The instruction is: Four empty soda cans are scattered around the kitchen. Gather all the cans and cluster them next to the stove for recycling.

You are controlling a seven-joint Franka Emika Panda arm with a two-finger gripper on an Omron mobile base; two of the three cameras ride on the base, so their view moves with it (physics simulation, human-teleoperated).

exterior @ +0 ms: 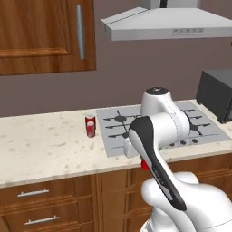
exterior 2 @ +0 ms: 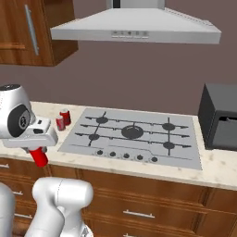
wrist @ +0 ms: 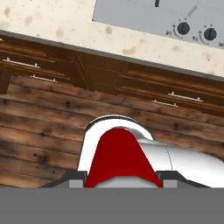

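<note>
While tool [exterior 2: 40, 155] grips it, soda can [exterior 2: 39, 157] hangs upright.

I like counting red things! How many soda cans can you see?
3. Two soda cans stand together on the counter just left of the stove. A third can is held in the gripper, out in front of the counter. Others may be hidden.

In the left base view, the held soda can [exterior: 144, 164] is almost wholly hidden behind the arm, and the stove [exterior: 118, 118] is partly covered by it. In the hand view, the stove [wrist: 131, 11] is cut off at 12 o'clock. The microwave [exterior 2: 221, 120] is cut off at 3 o'clock in the right base view.
</note>
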